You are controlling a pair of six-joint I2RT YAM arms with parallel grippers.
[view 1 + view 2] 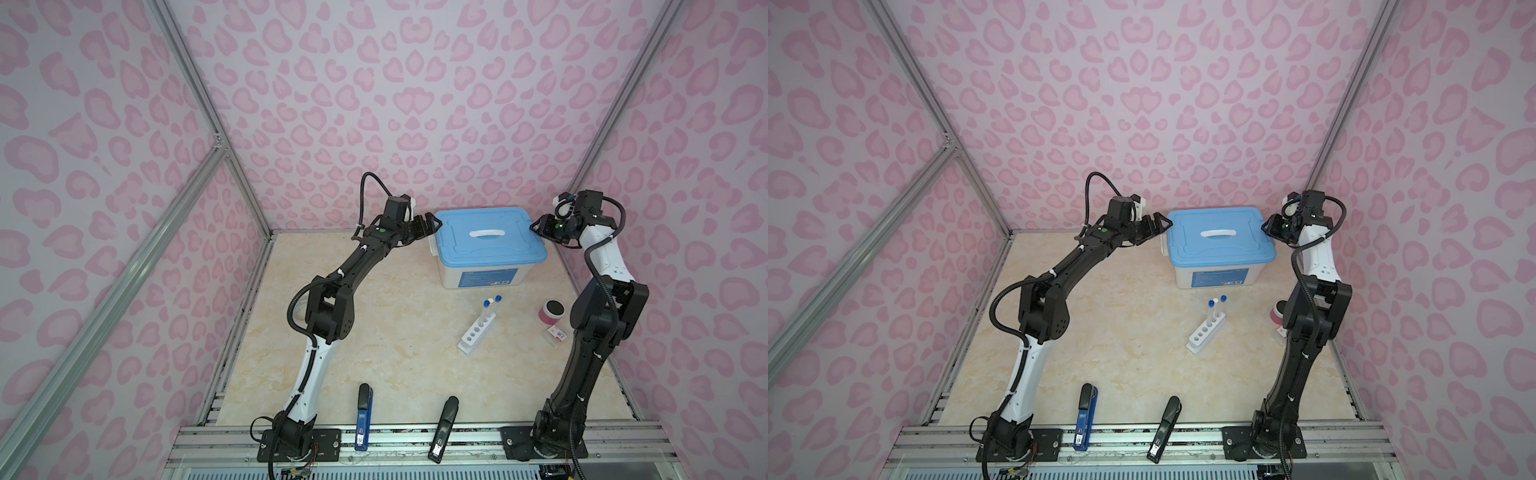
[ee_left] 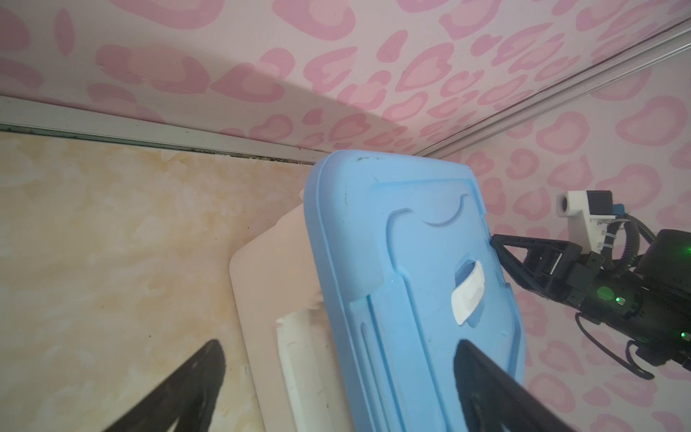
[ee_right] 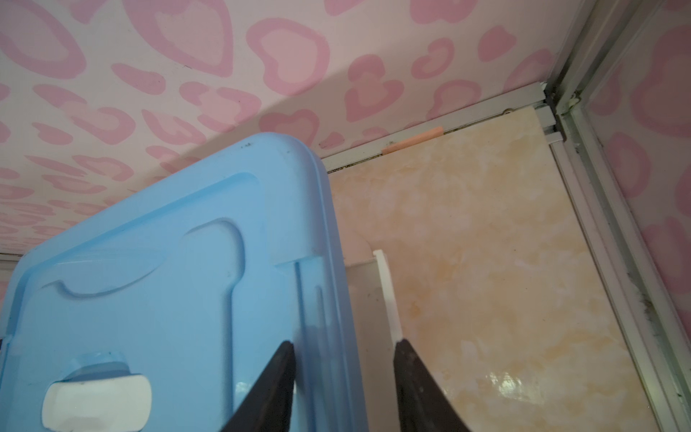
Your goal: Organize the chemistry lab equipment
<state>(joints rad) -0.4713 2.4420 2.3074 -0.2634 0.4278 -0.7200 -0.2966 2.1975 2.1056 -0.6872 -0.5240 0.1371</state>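
A white storage box with a blue lid [image 1: 490,249] [image 1: 1221,249] stands at the back of the table. My left gripper [image 1: 432,222] [image 2: 340,359] is wide open and straddles the lid's left edge, above the white latch [image 2: 299,355]. My right gripper [image 1: 534,226] [image 3: 344,344] is closing on the right edge, with one finger on the lid top and the other against that side's white latch [image 3: 385,299]. In front of the box lies a white holed rack [image 1: 476,332] [image 1: 1204,332]. Three capped test tubes [image 1: 486,309] stand at its far end.
A pink jar with a black top [image 1: 552,311] and a small clear packet [image 1: 557,334] sit by the right arm. A blue stapler-like tool [image 1: 363,415] and a black one [image 1: 444,428] lie at the front edge. The back wall is close behind the box.
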